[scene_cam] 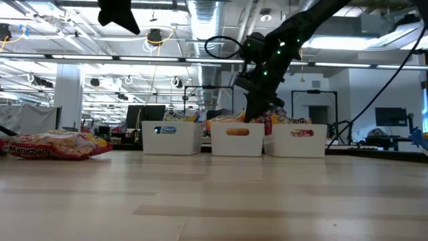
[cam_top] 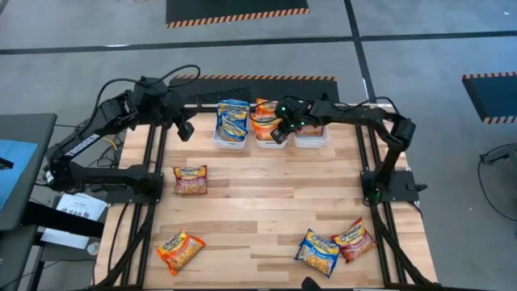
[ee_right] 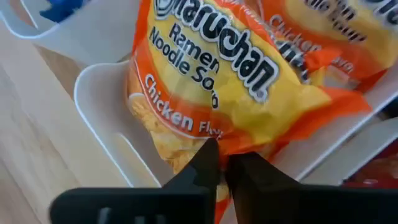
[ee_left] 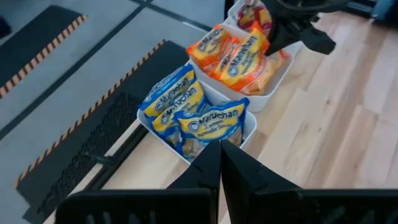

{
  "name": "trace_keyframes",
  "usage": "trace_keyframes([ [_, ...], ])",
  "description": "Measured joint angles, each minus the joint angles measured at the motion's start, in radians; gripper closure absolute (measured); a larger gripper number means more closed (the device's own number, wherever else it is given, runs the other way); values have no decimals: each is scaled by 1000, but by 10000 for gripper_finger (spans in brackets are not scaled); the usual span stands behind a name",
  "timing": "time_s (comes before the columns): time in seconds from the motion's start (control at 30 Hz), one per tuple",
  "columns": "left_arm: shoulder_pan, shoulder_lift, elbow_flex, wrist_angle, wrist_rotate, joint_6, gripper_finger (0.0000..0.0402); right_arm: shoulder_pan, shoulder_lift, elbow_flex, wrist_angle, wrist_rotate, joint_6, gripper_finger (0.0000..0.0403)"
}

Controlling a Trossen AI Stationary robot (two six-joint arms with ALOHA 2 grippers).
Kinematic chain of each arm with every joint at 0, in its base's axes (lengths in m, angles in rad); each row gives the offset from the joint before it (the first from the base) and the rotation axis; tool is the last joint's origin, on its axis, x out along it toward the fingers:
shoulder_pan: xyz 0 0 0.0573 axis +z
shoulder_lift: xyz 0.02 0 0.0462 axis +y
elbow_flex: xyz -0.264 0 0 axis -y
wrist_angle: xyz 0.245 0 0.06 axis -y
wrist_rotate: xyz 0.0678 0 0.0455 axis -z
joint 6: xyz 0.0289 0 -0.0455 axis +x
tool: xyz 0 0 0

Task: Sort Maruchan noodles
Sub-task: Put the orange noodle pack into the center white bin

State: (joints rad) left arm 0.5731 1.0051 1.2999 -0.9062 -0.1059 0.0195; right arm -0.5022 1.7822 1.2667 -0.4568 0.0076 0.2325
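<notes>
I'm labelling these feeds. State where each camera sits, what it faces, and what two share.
High: overhead, straight down; both dark arms, wooden table.
Low: table height, facing three white plastic trays; right arm descends.
Left wrist: above blue crinkly packets; shut left gripper.
Right wrist: right gripper at an orange-red Chicken packet.
Shared: both wrists see the middle tray's orange-red packets.
</notes>
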Motion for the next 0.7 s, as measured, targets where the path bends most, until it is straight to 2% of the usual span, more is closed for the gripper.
trace_keyframes([
  [0.2,21,48,0,0,1,3,401,-2,7,0,-10,0,4,305],
  [0.5,23,66,0,-1,67,-15,401,-17,-11,0,-70,-6,38,215],
  [0.7,23,58,0,-2,98,-23,401,-18,-11,84,-190,-10,100,192],
])
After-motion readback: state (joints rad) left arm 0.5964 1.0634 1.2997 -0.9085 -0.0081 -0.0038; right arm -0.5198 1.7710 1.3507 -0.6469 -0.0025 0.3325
